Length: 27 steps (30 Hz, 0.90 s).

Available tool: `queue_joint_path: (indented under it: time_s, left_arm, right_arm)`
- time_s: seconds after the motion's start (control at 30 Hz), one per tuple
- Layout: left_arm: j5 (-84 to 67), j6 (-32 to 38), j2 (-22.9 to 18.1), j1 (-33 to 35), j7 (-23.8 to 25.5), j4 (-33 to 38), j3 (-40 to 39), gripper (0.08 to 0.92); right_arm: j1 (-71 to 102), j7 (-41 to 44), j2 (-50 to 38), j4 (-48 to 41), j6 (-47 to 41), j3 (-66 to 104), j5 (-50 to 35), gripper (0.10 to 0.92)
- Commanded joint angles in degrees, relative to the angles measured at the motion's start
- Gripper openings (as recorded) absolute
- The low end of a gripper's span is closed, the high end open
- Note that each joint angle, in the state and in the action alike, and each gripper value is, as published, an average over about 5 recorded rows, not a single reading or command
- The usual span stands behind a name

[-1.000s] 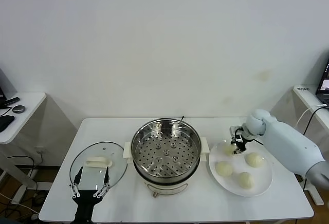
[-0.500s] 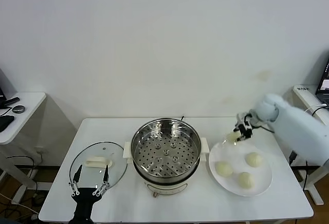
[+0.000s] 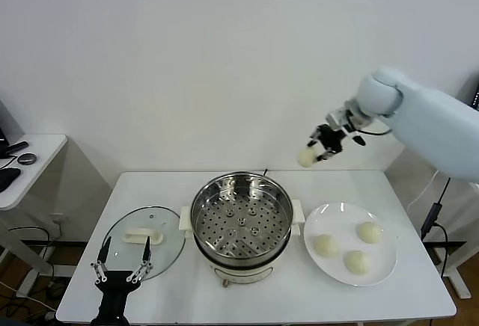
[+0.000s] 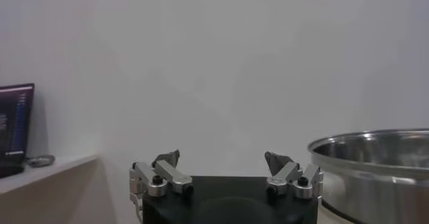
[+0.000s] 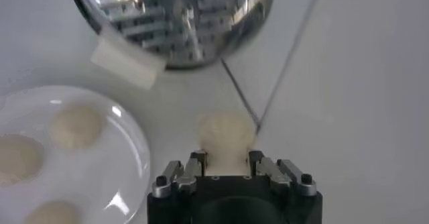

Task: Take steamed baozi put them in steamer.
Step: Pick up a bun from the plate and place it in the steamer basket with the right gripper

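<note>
The right hand (image 3: 323, 149) has lifted one baozi (image 3: 307, 157) off the plate (image 3: 378, 262), high up behind the steamer (image 3: 241, 217). The left hand (image 3: 120, 262) is still open near the glass lid (image 3: 142, 232).

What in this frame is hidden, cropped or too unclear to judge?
- Right wrist view: the underside of the held baozi is hidden by the right gripper.
- Left wrist view: the steamer is cut by the edge, so its tray is unseen.
- Head view: the left gripper is partly cropped at the bottom; whether the steamer's power cord is plugged in cannot be told.
</note>
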<state>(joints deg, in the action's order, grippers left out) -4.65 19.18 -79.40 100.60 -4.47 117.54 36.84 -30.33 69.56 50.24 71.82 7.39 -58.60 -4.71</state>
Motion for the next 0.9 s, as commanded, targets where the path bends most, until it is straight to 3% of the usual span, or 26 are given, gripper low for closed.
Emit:
queue_joint_path:
  time_s: [0.03,0.53,0.9]
  left_arm:
    - [-0.1,-0.1,-0.1,0.0,0.0,0.2,1.0,0.823]
    - [0.2,-0.3,-1.1,-0.3,-0.1,0.7,2.6,0.823]
    - [0.3,-0.3,-1.8,-0.3,-0.1,1.0,3.2,0.823]
  right_arm:
    - [-8.1,1.4,11.0,3.1,11.6,-9.3,-4.4,0.423]
    - [3.3,-3.5,17.6,1.7,25.2,-8.2,15.3,0.435]
    - [8.9,-7.1,22.2,-5.4,32.4,-3.8,27.7,0.453]
